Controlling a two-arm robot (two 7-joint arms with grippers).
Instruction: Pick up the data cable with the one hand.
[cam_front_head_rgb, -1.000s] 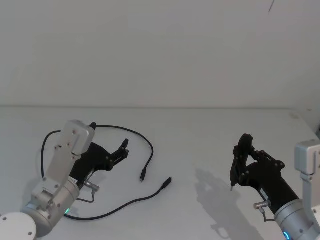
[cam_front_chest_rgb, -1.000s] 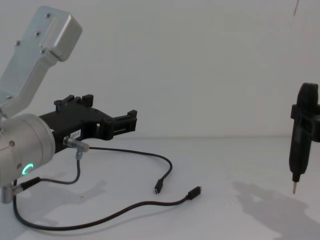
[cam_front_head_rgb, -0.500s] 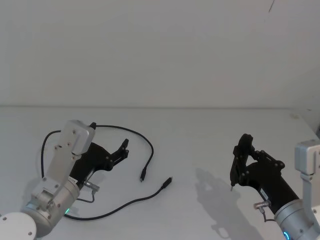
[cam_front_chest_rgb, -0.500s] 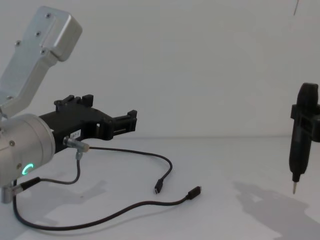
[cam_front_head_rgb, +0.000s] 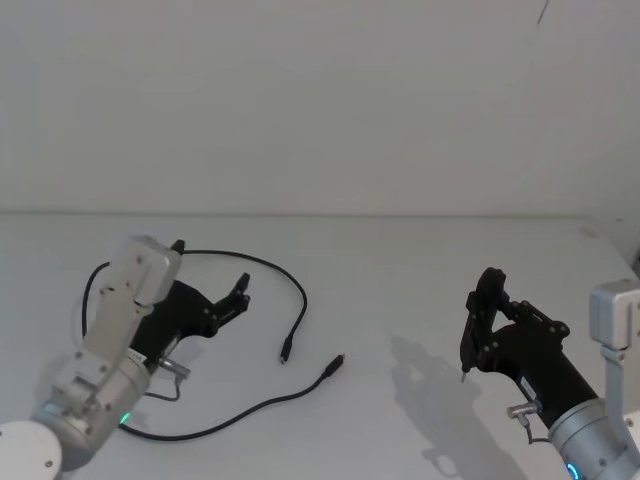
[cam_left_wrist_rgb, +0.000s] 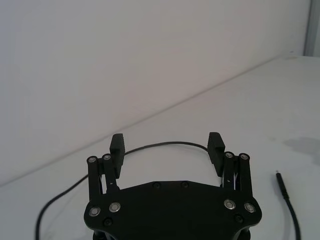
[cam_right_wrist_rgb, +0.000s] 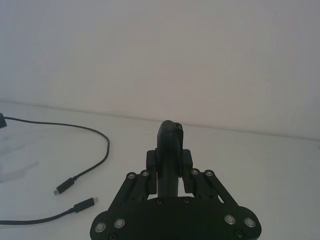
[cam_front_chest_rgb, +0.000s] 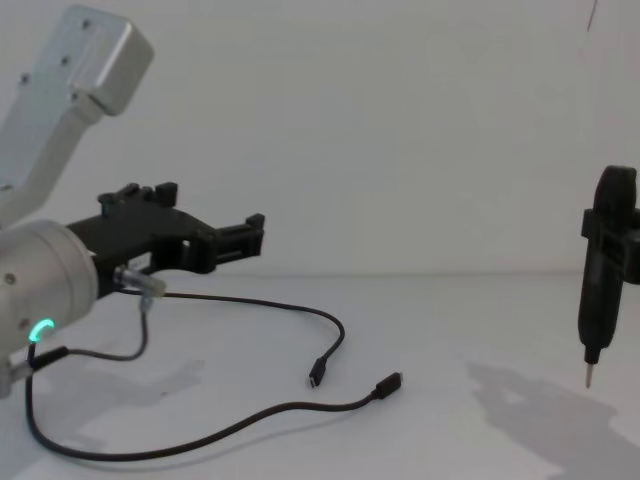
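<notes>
Left arm: silver cylindrical wrist with a green glowing ring (cam_front_chest_rgb: 40, 328), at the near left of the flat white table (cam_front_head_rgb: 400, 280), reaching forward and toward the middle, roughly level and raised off the surface.
Left gripper: the black two-finger left gripper (cam_front_head_rgb: 238, 293) (cam_left_wrist_rgb: 166, 145) (cam_front_chest_rgb: 250, 232) has its fingers (cam_left_wrist_rgb: 116, 145) spread wide apart, with nothing between them and nothing touching them; it hangs above the table.
Data cable: the long thin black data cable (cam_front_head_rgb: 302, 298) (cam_front_chest_rgb: 290, 405) (cam_right_wrist_rgb: 102, 137) lies loose on the table, left of centre. One run arcs just beyond the left gripper's fingertips; the other sweeps along the near side, below the left wrist.
Cable plugs: the two small metal-tipped plugs (cam_front_head_rgb: 285, 352) (cam_front_head_rgb: 336, 362) rest near each other on the bare surface, to the right of the left gripper and apart from it.
Right arm: wrist with a blue ring (cam_front_head_rgb: 572, 472), at the near right, well apart from the cable.
Right gripper: the black right gripper (cam_front_head_rgb: 478, 325) (cam_right_wrist_rgb: 171, 137) (cam_front_chest_rgb: 598, 290) has its fingers closed on a black screwdriver-like tool with a metal tip, and hangs above the table.
</notes>
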